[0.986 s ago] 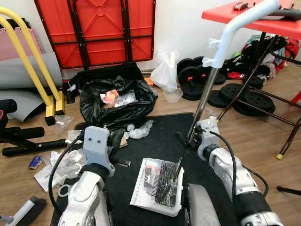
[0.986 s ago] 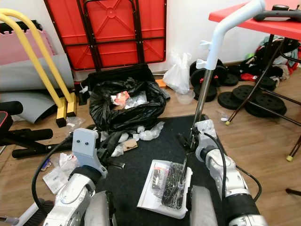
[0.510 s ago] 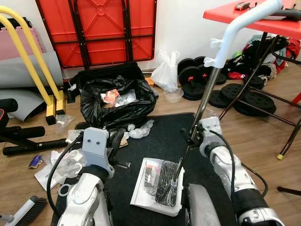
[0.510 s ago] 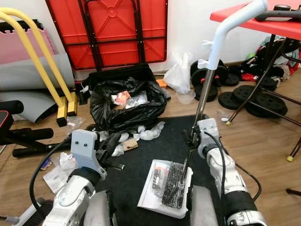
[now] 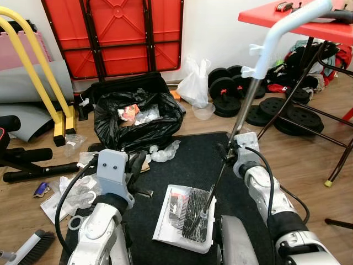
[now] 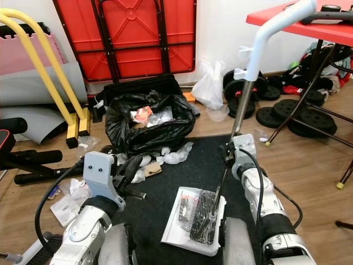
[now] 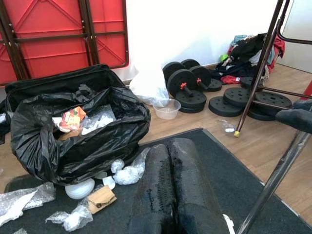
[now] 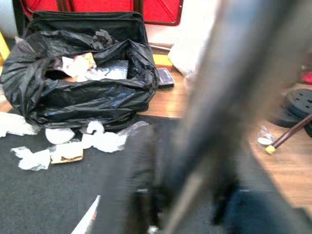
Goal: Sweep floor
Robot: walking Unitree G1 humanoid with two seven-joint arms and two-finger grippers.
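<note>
No readable text, labels or numbers.

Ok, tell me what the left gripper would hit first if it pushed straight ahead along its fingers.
Probably the white plastic bag by the wall, past the right side of the black trash bag. The left gripper, fingers shut together, points about level over the mat. Depth is hard to judge, so the dumbbells could come first.

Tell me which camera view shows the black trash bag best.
The left wrist view: the black trash bag sits large and sharp there, its open mouth and the litter inside plain to see. The eye views show it whole but smaller, beyond the mat. The right wrist view shows it too, slightly blurred, beside the dustpan handle.
</note>
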